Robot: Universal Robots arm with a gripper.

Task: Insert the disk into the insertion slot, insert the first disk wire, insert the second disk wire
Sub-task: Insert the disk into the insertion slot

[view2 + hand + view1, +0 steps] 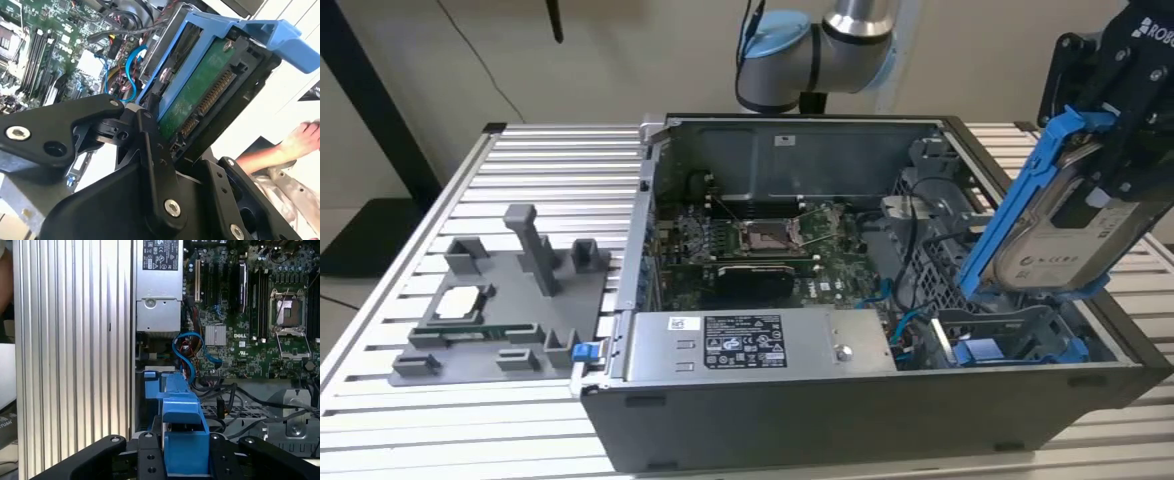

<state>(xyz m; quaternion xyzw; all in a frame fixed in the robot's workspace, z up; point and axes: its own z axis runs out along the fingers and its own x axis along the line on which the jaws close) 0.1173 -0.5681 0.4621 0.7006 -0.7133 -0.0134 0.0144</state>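
Aluminium slats are forming the table (534, 150) in the exterior view, with a plain beige wall (627, 60) standing behind. An open computer case (854, 420) is lying on the slats, and a grey fixture tray (494, 330) is sitting beside it at the exterior view's left. The jaws are clamping the disk (1051, 235), which is hanging tilted over the insertion slot (1007, 335) at the case's end on the exterior view's right, with its white label facing outward. The power-supply box (761, 345) is also carrying a printed label. In the second wrist view the jaws are squeezing the disk (200, 95), its green circuit board showing, and a person's hand (300, 140) is resting beyond. In the first wrist view the blue carrier (185, 430) is sitting between the jaws, with the table (75, 340) and the motherboard (250, 315) lying beyond it.
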